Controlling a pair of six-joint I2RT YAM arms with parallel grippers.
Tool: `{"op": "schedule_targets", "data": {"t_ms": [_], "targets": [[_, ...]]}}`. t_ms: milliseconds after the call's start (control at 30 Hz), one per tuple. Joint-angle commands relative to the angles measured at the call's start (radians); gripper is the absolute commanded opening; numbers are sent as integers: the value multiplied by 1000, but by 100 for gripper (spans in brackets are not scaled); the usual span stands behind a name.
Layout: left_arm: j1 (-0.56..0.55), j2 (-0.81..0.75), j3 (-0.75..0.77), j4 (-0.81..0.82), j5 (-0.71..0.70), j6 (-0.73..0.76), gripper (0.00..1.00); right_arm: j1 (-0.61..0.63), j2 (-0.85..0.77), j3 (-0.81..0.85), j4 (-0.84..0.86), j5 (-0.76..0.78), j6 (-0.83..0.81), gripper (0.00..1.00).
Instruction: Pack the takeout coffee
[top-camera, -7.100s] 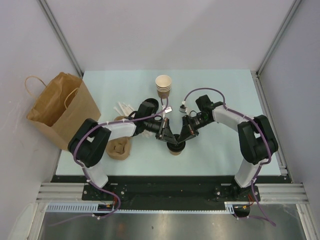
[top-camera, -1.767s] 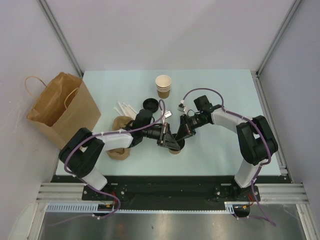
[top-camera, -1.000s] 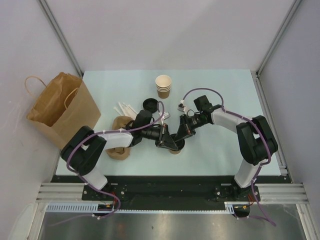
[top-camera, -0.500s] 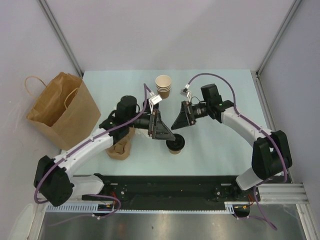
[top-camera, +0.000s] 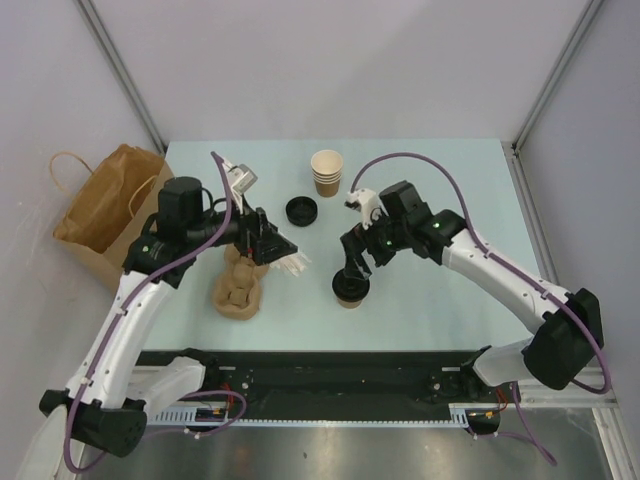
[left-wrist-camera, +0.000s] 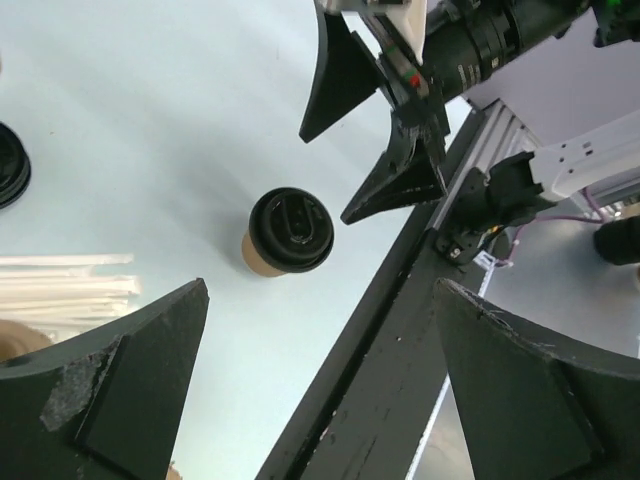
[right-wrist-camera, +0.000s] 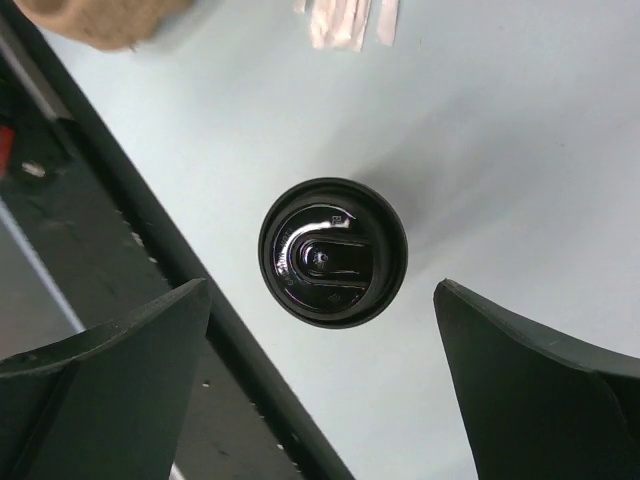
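1. Tabletop: the pale blue-green flat tabletop (top-camera: 450, 190) carries all items listed below.

2. Bag: a large brown paper bag with twisted paper handles (top-camera: 110, 215) stands upright at the left edge of the tabletop, mouth open upward.

3. Left pincer (top-camera: 272, 245): black, two-fingered, released. Its fingers stand wide apart with nothing between them. It hangs above the left-centre of the tabletop, over the near end of the straws. In the left wrist view the fingers (left-wrist-camera: 110, 390) frame the scene from a distance.

4. Right pincer (top-camera: 352, 262): black, two-fingered, released and empty. It hangs directly above the cup of item 7. In the right wrist view both fingers (right-wrist-camera: 100, 400) stand clear of the cup on either side.

5. Lumpy brown paper or pulp item (top-camera: 238, 290): lies near the front edge, left of centre. Its exact kind cannot be told.

6. Stack of lidless tan paper cups (top-camera: 326, 170): stands upright near the far centre.

7. Takeout coffee cup (top-camera: 350, 289): a small tan-brown paper cup with a round black plastic lid. It stands upright on the tabletop, centre front, lid seated, well apart from the bag.

8. Loose round black plastic lid (top-camera: 301, 211): lies flat between the stack and the straws.

9. Bundle of thin white paper-wrapped straws (top-camera: 288, 264): lies flat, just beside the lumpy brown item.
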Motion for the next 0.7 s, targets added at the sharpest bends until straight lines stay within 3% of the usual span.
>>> {"op": "schedule_targets", "data": {"t_ms": [0, 667], "targets": [[9, -75, -31, -77, -52, 92, 99, 97, 24, 29, -22, 216, -87, 100], [11, -75, -58, -6, -8, 40, 100, 182, 160, 31, -16, 224, -96, 100]]}}
